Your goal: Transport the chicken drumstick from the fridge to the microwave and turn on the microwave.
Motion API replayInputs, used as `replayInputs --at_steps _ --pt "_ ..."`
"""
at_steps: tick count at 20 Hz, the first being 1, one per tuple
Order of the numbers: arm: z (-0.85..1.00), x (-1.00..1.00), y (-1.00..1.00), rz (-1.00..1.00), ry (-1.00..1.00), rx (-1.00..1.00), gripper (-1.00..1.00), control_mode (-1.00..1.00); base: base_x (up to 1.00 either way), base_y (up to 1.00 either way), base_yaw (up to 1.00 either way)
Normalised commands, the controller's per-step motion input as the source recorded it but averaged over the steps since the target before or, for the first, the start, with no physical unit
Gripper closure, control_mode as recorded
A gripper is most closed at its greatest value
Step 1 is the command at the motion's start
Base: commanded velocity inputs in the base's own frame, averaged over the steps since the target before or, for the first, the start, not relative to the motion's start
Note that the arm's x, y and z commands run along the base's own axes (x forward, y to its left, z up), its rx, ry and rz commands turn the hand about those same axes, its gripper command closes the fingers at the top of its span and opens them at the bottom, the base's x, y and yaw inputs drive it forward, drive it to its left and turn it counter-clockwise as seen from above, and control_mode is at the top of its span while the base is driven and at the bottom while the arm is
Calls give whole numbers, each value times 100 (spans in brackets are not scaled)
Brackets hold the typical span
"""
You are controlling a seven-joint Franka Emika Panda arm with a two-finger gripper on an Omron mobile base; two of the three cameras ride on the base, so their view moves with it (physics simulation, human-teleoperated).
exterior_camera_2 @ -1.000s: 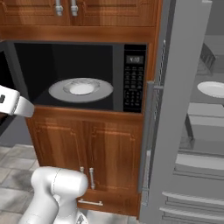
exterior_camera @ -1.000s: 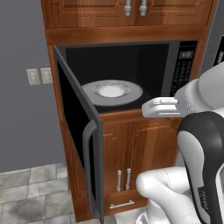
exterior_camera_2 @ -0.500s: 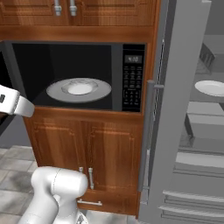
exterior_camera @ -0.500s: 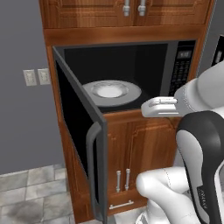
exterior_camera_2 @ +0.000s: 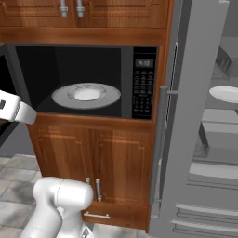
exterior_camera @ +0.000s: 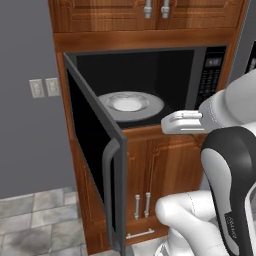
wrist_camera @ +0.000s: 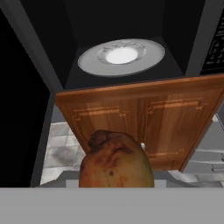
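The chicken drumstick (wrist_camera: 116, 162), golden-brown and lumpy, sits at the bottom of the hand view with my gripper (wrist_camera: 116, 183) shut on it; its fingertips are hidden behind the meat. The microwave (exterior_camera: 150, 65) stands open in front of me, its door (exterior_camera: 95, 150) swung out to the left. Its round white turntable (exterior_camera: 130, 104) (exterior_camera_2: 86, 95) (wrist_camera: 121, 57) holds a plate. My white hand (exterior_camera: 181, 122) hovers just in front of the cavity's lower right corner, below turntable height. The fridge (exterior_camera_2: 195, 116) stands open at the right.
Wooden cabinet doors (exterior_camera: 160, 170) lie under the microwave and more cabinets (exterior_camera_2: 83, 9) above it. The black button panel (exterior_camera_2: 142, 83) is on the microwave's right side. A white plate (exterior_camera_2: 225, 93) rests on a fridge shelf. A grey wall with switches (exterior_camera: 44, 87) is at the left.
Both base views have shifted a little, so the base has crept. The hand keeps its place before the microwave with the drumstick still in its grip.
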Motion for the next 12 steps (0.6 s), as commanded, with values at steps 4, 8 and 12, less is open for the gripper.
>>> replayInputs --at_steps 4,8,12 --pt "0 0 0 0 0 0 100 100 8 10 7" --pt "0 0 0 0 0 0 100 100 5 10 10" --pt "0 0 0 0 0 0 100 100 11 3 9"
